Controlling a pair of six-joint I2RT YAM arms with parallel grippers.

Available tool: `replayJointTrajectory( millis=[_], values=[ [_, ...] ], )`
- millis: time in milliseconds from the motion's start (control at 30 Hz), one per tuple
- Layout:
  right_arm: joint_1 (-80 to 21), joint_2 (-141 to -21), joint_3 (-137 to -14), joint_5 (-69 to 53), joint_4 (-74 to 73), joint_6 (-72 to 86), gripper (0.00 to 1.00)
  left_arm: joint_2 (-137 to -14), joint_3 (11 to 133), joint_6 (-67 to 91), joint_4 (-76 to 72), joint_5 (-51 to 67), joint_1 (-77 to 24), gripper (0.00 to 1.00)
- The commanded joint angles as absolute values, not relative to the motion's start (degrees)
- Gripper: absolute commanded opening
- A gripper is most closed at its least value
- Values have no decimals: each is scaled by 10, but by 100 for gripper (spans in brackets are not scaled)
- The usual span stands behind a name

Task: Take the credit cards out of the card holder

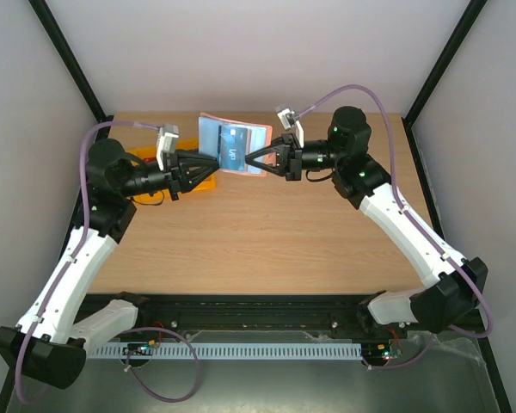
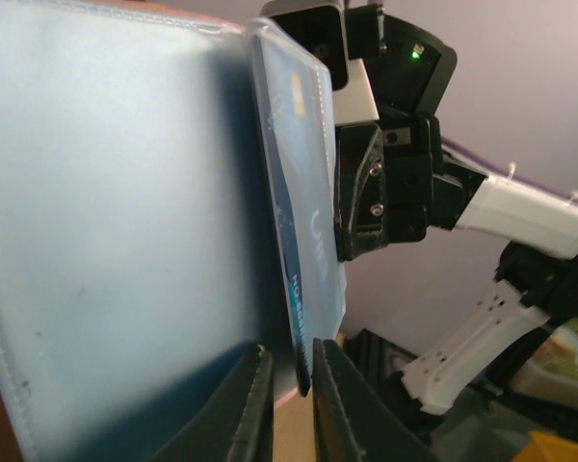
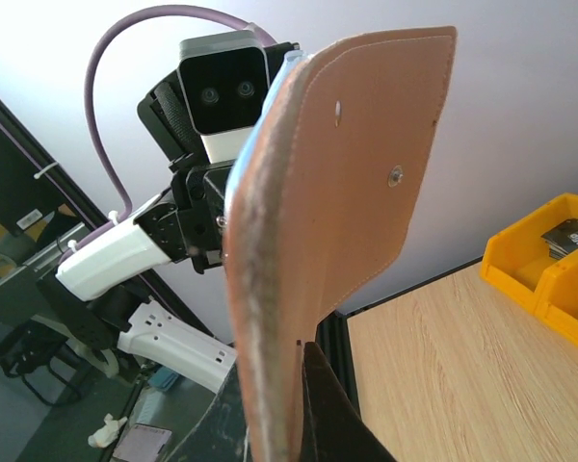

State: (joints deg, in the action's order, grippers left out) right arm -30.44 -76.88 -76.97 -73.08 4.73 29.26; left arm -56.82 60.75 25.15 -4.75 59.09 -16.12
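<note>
The card holder (image 1: 234,129) hangs in the air above the table's far middle, held between both arms. Its pale blue face (image 2: 106,212) fills the left wrist view, and its tan-brown back (image 3: 347,183) fills the right wrist view. My right gripper (image 1: 253,158) is shut on the holder's right edge, with a dark finger (image 3: 329,414) pressed against the leather. A blue credit card (image 2: 305,241) sticks out of the holder's pocket. My left gripper (image 2: 291,385) straddles this card's lower edge, its jaws slightly apart, with a gap on the left side of the card.
A yellow compartment tray (image 1: 203,181) sits on the wooden table (image 1: 275,232) under my left gripper, and it shows again in the right wrist view (image 3: 549,260) with dark cards in it. Black frame posts rise at the back corners.
</note>
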Motion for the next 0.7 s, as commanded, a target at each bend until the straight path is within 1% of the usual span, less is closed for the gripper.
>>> replayJointTrajectory(
  millis=[0,33,167,233,400,500,667],
  values=[
    [-305,-750,-771,-737,83,299,2,-576,624,227,-41,590,-175,10],
    [-305,-750,-771,-737,83,299,2,-579,628,223,-35,586,-177,7],
    [-306,-748,-776,-734,56,278,2,-585,637,207,-19,585,-182,6],
    [-305,-746,-776,-733,50,274,2,-583,639,205,-14,586,-182,3],
    [-298,-740,-775,-743,20,243,2,-568,634,212,-8,580,-165,3],
    [-279,-738,-772,-751,1,228,2,-562,625,221,-12,599,-140,3],
    [-252,-732,-771,-760,-27,208,2,-553,619,209,1,607,-129,3]
  ],
)
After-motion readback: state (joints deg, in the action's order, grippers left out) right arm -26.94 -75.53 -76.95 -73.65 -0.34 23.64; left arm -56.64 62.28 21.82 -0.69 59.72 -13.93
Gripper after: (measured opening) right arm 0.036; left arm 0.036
